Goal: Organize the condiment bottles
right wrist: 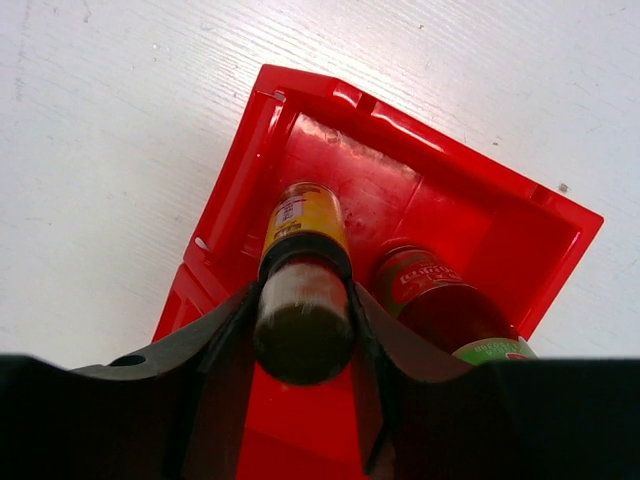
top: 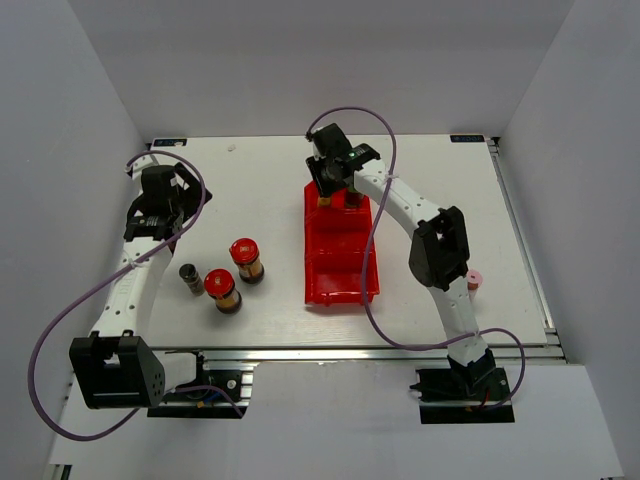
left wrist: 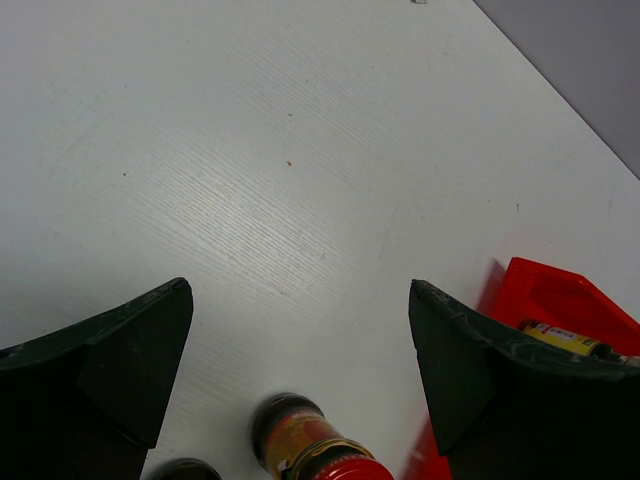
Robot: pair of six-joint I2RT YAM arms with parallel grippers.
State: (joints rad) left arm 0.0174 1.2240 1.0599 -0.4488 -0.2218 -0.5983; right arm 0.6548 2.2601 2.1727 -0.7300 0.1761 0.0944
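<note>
My right gripper point(right wrist: 303, 310) is opening around the dark cap of a yellow-labelled bottle point(right wrist: 304, 222), which stands in the far compartment of the red tray point(right wrist: 480, 215). Beside it stands a red bottle point(right wrist: 432, 296) with a green label. From above, the right gripper point(top: 331, 188) is over the tray's far end point(top: 340, 270). Two red-lidded jars point(top: 246, 258) point(top: 223, 289) and a small dark-capped bottle point(top: 190, 277) stand left of the tray. A pink-capped bottle point(top: 474, 279) stands to the right, by the right arm. My left gripper point(left wrist: 300, 288) hangs open and empty over bare table, with a red-lidded jar point(left wrist: 300, 445) just below it.
The tray's middle and near compartments point(top: 340, 282) hold nothing. The right arm's purple cable point(top: 372, 250) drapes across the tray. Grey walls enclose the white table point(top: 260, 190) on three sides.
</note>
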